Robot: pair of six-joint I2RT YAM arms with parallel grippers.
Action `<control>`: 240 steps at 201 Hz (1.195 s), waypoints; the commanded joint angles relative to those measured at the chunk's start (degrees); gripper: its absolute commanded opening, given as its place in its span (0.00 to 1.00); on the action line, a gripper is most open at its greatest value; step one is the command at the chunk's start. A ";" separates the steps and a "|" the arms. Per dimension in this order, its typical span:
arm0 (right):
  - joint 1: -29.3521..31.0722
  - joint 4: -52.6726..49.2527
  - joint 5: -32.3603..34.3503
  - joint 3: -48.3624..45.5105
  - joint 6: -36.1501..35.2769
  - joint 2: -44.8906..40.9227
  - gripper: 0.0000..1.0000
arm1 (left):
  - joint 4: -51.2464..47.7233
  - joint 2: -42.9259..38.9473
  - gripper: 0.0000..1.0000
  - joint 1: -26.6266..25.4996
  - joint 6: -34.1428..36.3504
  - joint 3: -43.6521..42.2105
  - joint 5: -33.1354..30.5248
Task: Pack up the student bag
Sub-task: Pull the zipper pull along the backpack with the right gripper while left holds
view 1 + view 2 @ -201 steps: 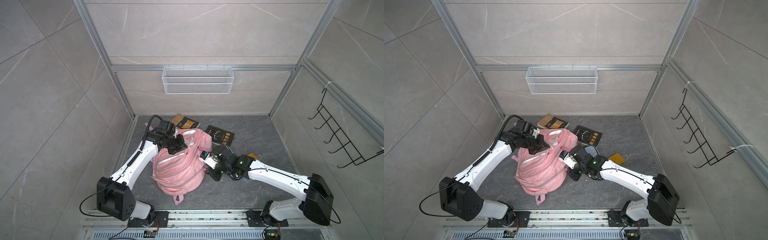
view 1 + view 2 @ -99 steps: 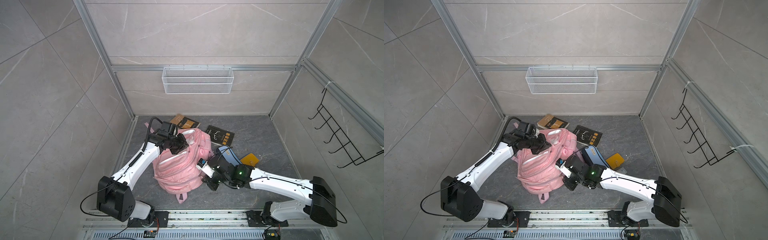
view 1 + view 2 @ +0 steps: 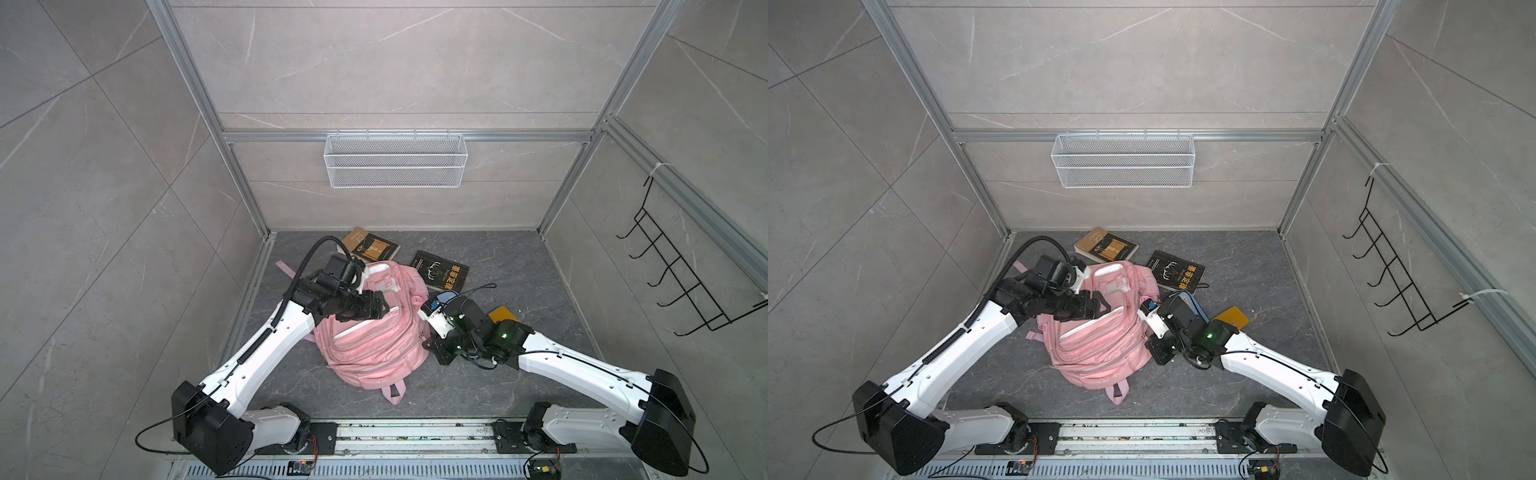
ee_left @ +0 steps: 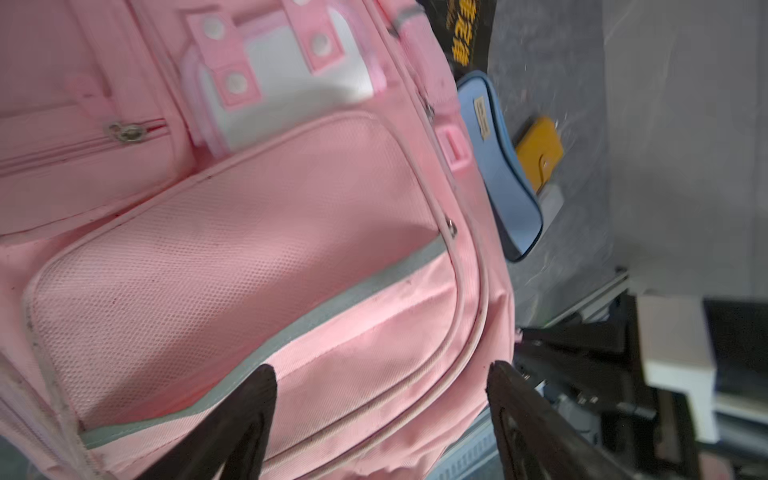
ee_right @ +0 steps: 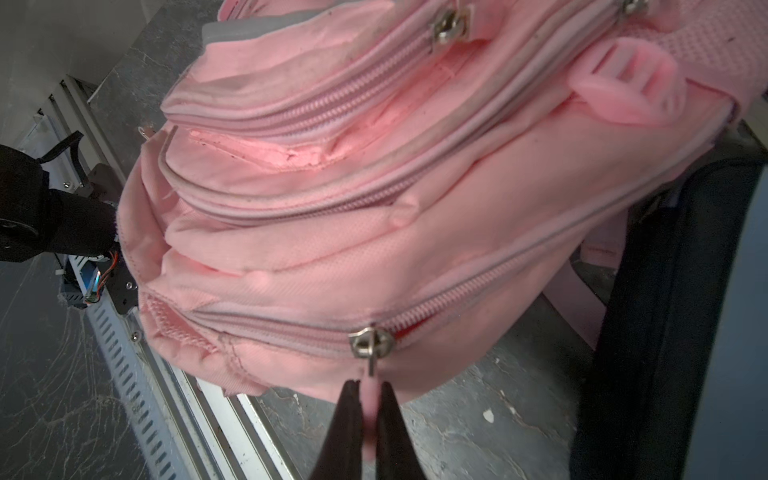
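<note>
Grey marbled worktop (image 3: 511,257) inside tiled cell; wire basket (image 3: 395,160) on far wall, hook rack (image 3: 685,282) on right wall. Student bag (image 3: 374,345) slumped front-up mid-worktop, slightly left, between both arms, strap loop (image 3: 395,392) trailing toward near edge. Brown book (image 3: 372,246) just past bag's far edge, black book (image 3: 440,270) at far right of it. Light-blue pencil case (image 4: 498,166) just beside bag's right side, touching or not unclear; yellow wallet-like item (image 3: 503,314) right of that.

Left claw (image 4: 380,368) over bag's front, jaws spread wide, gripping nothing; contact with fabric not clear. Right claw (image 5: 369,384) at bag's right side, pinched closed on pink zip tag (image 5: 369,411) hanging from slider of zip nearest worktop.

Handling, judged:
- Soft, floppy, probably light while unpacked.
- Sags and folds, so no rigid edge to grab.
- Woven fabric, not slippery, not fragile.
- Upper zips shut; mouth likely to collapse unless held apart.

Best holds, judged:
- Zip tags for opening.
- Piping or seam ridge beside a zip for pinning body.
- Straps or top handle for lifting.

Pulling tag with bag unpinned likely to drag whole bag across worktop; calls for left claw pinching or pressing fabric against pull.
</note>
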 commanded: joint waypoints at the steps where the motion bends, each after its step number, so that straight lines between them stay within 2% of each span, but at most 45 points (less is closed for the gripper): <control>1: -1.48 -1.82 -0.80 3.12 -2.00 -0.60 0.00 | -4.02 0.46 0.82 -3.40 11.79 -1.27 -6.76; 67: -3.48 -4.38 0.98 4.39 -1.89 -1.17 0.00 | -3.18 5.73 0.81 -7.19 22.04 -0.66 -10.33; 125: -3.69 -4.08 2.65 5.06 -1.22 -0.85 0.00 | -0.73 8.65 0.80 -8.31 24.38 -1.81 -10.93; 137: -3.69 -3.80 2.75 5.07 -1.02 -0.91 0.00 | 0.07 8.98 0.71 -8.39 24.41 -2.45 -12.65; 151: -3.75 -3.69 2.71 4.87 -0.82 -0.95 0.00 | 1.49 8.78 0.52 -8.41 24.27 -3.02 -13.57; 160: -3.71 -3.70 2.57 4.73 -0.76 -1.09 0.00 | 2.27 8.51 0.44 -8.34 23.65 -3.02 -13.29; 194: -3.67 -4.39 2.41 4.47 -1.98 -1.09 0.00 | 1.58 8.86 0.00 -8.31 20.85 -0.20 -6.92; 240: -2.52 -6.49 2.18 5.75 -4.26 -1.05 0.00 | -0.20 7.83 0.00 -7.70 12.87 3.19 -4.03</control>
